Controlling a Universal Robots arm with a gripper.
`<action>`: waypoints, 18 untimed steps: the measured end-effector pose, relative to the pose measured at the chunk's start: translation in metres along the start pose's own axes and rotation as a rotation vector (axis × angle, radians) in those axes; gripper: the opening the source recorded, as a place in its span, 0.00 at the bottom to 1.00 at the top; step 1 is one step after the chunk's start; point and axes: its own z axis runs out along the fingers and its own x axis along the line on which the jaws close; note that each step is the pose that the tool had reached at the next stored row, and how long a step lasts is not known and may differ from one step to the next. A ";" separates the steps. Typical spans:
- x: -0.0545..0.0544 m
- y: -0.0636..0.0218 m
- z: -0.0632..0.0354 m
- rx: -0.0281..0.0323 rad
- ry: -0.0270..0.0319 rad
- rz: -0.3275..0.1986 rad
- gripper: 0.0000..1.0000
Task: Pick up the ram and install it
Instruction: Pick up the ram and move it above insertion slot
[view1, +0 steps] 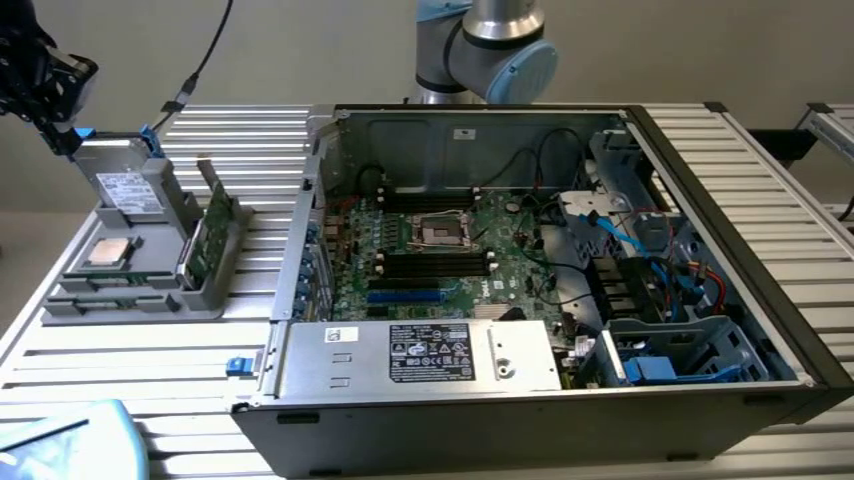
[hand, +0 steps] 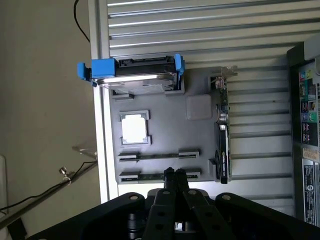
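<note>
Ram (hand: 159, 156): on edge in tray (hand: 200, 130) slot, worktop (hand: 200, 30) beside case (hand: 305, 125). Gripper (hand: 175, 176): above tray's near end, fingers clenched, empty. A good pick likely needs them parted, centred mid-length, square to the stick.

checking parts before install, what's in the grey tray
The grey tray holds a hard drive in a blue bracket, a square processor, a green card on edge, and the ram in a slot. The gripper covers part of the next slot; under the drive is hidden.
</note>
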 end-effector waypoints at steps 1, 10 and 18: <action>0.000 0.0000 0.0001 0.0006 0.0003 -0.012 0.11; 0.000 0.0000 0.0000 0.0100 0.0090 -0.176 0.11; 0.000 0.0000 0.0000 0.0184 0.0169 -0.321 0.11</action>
